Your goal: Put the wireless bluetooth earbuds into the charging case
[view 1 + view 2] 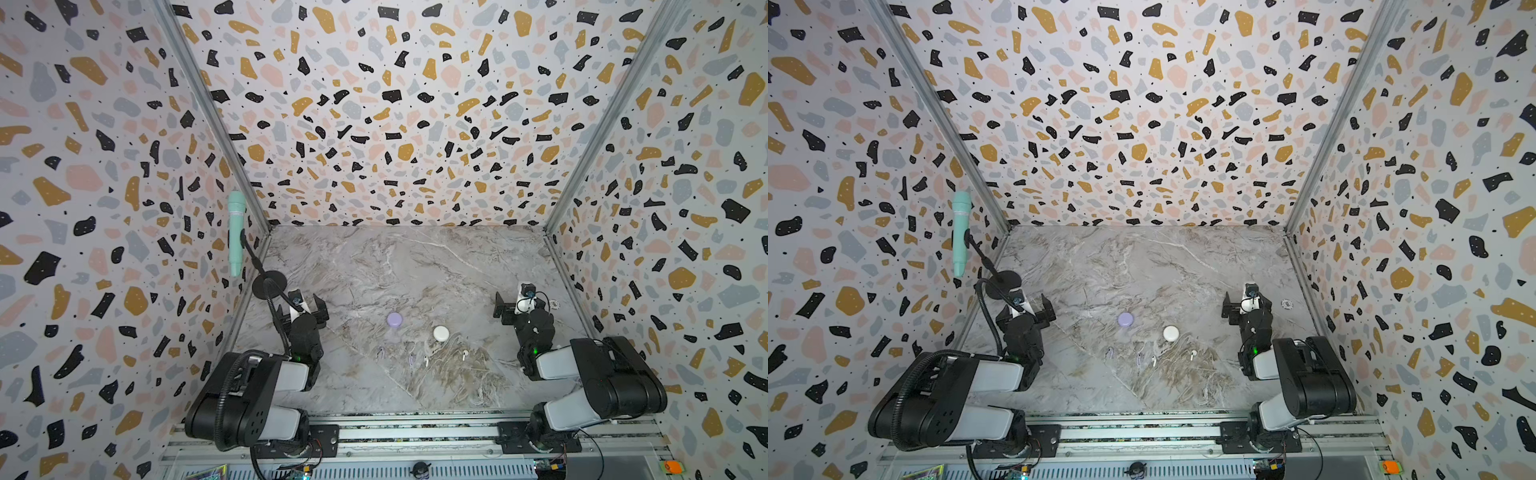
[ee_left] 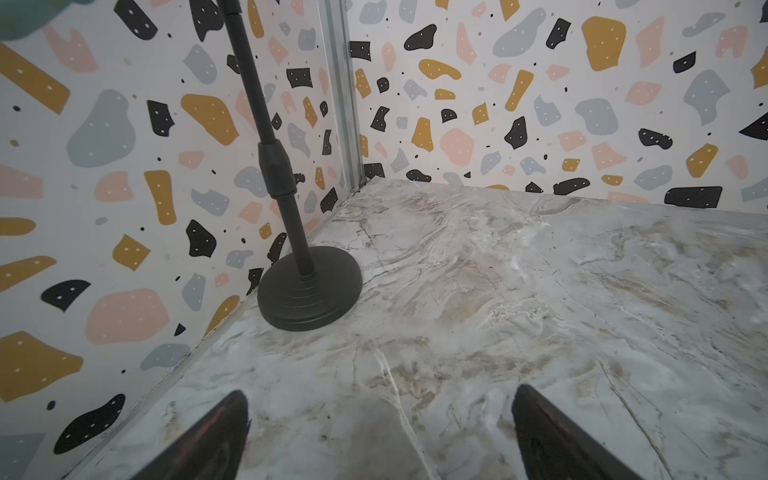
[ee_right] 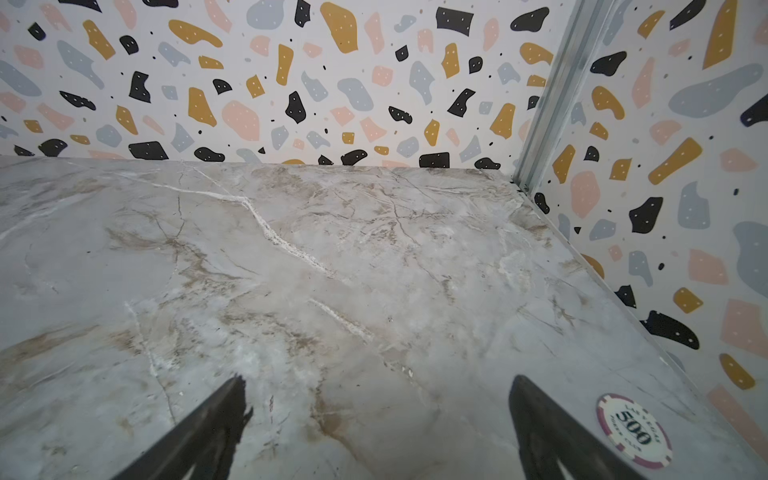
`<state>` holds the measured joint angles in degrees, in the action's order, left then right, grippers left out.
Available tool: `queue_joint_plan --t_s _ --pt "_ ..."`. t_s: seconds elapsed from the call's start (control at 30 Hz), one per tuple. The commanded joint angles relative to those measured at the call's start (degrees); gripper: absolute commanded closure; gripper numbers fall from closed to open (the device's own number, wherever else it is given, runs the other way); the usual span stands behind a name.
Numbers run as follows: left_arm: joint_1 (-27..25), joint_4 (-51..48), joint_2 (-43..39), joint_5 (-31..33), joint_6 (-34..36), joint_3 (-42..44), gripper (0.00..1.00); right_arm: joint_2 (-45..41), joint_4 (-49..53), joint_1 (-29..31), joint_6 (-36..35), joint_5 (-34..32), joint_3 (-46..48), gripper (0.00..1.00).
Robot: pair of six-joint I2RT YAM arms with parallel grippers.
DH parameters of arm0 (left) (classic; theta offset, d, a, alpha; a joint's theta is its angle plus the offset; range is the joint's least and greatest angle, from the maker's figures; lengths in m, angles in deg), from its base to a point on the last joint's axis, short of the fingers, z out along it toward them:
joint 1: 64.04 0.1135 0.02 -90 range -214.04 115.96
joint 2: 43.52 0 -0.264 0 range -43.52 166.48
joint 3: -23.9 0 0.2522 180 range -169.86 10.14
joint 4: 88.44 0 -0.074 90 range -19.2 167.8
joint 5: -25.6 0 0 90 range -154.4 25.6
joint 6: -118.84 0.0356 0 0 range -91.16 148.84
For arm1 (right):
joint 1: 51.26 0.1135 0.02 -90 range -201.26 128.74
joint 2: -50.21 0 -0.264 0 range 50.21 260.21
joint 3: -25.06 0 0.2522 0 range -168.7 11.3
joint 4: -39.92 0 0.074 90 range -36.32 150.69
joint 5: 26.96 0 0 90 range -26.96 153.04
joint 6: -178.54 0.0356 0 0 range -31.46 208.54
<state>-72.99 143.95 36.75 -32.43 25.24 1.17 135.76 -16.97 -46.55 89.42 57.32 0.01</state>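
While both arms sit folded near the front rail, we see the left gripper (image 1: 302,306) with its jaws spread wide and nothing between them. In the left wrist view its dark fingertips (image 2: 224,428) hang apart over the marble table (image 2: 519,270). Just ahead of that gripper, on its outer side by the wall, stands the round black base of a microphone stand (image 2: 309,299). Its pole leans up to a teal microphone (image 1: 236,232) well above the gripper.

The right gripper (image 1: 521,300) is equally wide and empty, its fingertips (image 3: 216,415) apart above the tabletop. A poker chip (image 3: 633,430) lies just beside its outer finger; whether they touch we cannot tell.

The task's things lie between the two grippers and back from their fingertips, toward the arm bases. The lavender case (image 1: 394,319) sits nearer the left gripper and the white case (image 1: 441,333) nearer the right. The two are apart from each other, and each shows only a round top in both top views.

Farther back still, about level with the arms' elbows, the four earbuds lie loose on the table in a rough row, outside the cases. The lavender earbuds (image 1: 1109,353) are on the left gripper's side and the white earbuds (image 1: 464,354) on the right gripper's side. One white earbud lies near the inner lavender one. Both wrist cameras face the far wall and show none of them.
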Motion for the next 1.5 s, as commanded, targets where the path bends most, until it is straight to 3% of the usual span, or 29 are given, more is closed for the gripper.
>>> queue_joint_plan --t_s 0.0,1.4,1.47 --pt "0.25 3.81 -0.55 -0.06 0.50 0.45 0.00 -0.66 0.25 -0.19 -0.61 0.27 -0.75 0.01" --pt "0.25 3.81 -0.56 -0.06 0.52 0.42 0.00 -0.70 -0.04 -0.15 -0.63 0.24 -0.51 0.01" --pt "0.25 4.24 -1.02 0.17 0.52 0.56 0.00 -2.87 1.91 1.15 0.93 -7.12 -0.78 0.01"
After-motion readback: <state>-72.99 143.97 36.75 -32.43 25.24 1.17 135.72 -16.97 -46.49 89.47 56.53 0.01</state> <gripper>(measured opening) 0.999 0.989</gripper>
